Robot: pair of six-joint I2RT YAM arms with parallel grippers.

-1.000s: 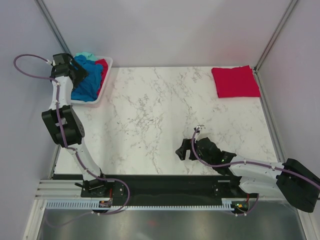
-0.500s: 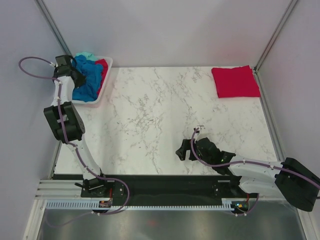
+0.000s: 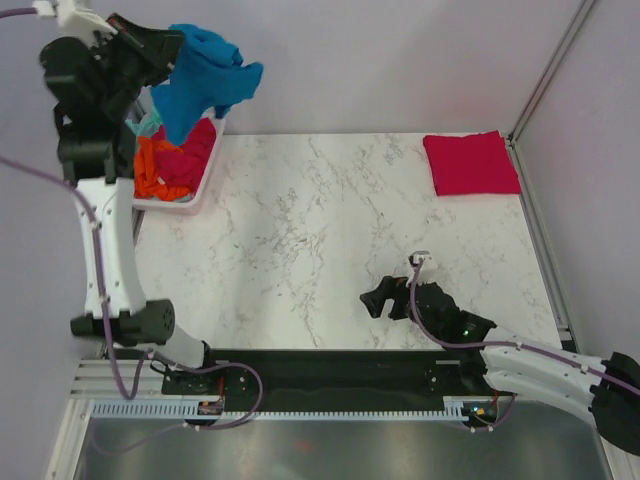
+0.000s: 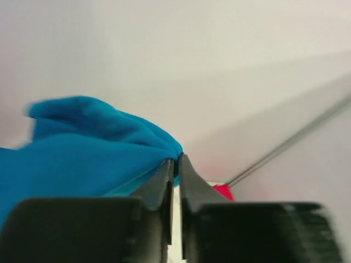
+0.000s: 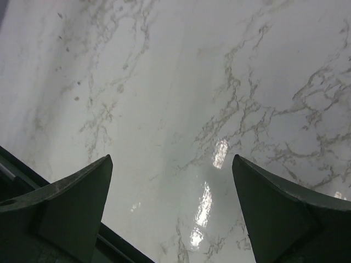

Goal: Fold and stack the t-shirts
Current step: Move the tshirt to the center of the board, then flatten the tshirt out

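High above the basket, my left gripper (image 3: 172, 48) is shut on a teal-blue t-shirt (image 3: 205, 80), which hangs bunched below it. In the left wrist view the jaws pinch the teal-blue t-shirt (image 4: 93, 150) at their tips (image 4: 176, 159). More t-shirts stay in the white basket (image 3: 207, 166): a red one (image 3: 192, 150), an orange one (image 3: 150, 165), and a bit of mint. A folded crimson t-shirt (image 3: 470, 163) lies flat at the table's far right corner. My right gripper (image 3: 385, 300) hovers low over the near middle of the table, open and empty, with only marble between its fingers (image 5: 66, 203).
The marble table (image 3: 320, 230) spreads between the basket at far left and the folded shirt at far right. Grey walls and metal posts (image 3: 545, 70) close in the back corners. A black rail (image 3: 330, 372) runs along the near edge.
My left arm has swung up out of the basket, lifting the teal-blue t-shirt and uncovering the orange and red ones. The right gripper has shifted slightly right and stays open.
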